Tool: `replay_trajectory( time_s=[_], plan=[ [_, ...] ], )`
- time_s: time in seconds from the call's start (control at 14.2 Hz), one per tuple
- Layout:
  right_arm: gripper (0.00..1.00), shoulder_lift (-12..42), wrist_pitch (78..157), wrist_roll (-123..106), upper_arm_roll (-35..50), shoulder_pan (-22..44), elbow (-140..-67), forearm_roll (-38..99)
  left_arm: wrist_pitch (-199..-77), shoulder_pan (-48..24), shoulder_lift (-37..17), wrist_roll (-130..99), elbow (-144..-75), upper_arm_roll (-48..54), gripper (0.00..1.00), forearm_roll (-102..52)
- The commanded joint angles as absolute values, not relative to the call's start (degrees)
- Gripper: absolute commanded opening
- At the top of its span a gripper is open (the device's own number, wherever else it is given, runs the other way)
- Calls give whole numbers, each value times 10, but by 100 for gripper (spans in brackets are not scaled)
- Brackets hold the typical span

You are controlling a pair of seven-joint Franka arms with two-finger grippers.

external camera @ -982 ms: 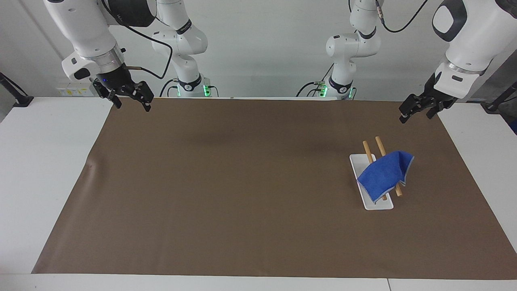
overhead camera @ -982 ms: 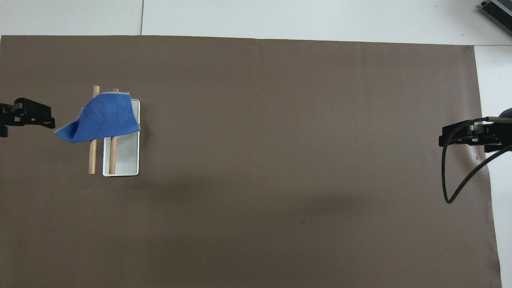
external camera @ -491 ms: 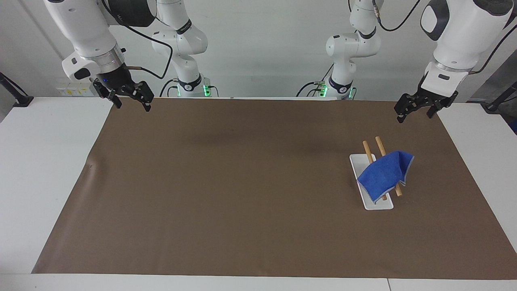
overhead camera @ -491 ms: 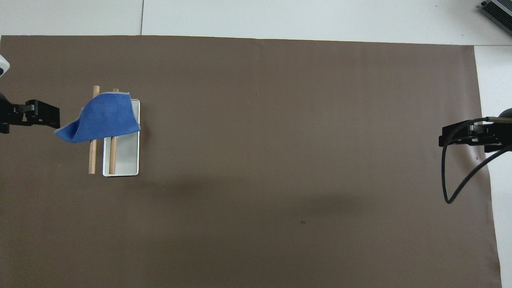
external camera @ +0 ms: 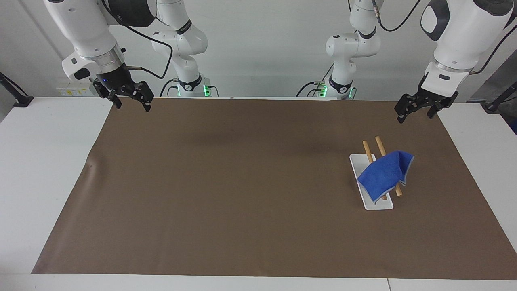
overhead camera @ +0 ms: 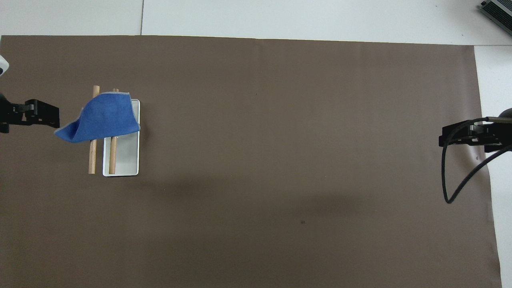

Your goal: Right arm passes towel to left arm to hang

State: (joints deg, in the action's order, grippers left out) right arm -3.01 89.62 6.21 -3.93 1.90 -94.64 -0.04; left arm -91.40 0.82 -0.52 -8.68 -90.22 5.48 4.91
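Towel, soft and light, is draped over two rods, one on a tray and one beside it; a loose corner is judged best gripped. Left gripper and right gripper are held open, empty.

- The right arm hangs raised over its own end of the surface; its claw points down, fingers spread, empty
- The left arm hangs likewise; its claw open, empty
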Motion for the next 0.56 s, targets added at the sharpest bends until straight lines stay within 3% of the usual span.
replay_trajectory(
  time_s=[0.0, 0.49],
  plan=[
    [100, -40, 893, 47, -37, 15, -958, -8, -928, 9, 8, -83, -910, 64, 100, 52],
    [100, -42, 892, 46, -37, 11, -959, -8, -938, 13, 11, -85, -915, 59, 100, 23]
  ],
)
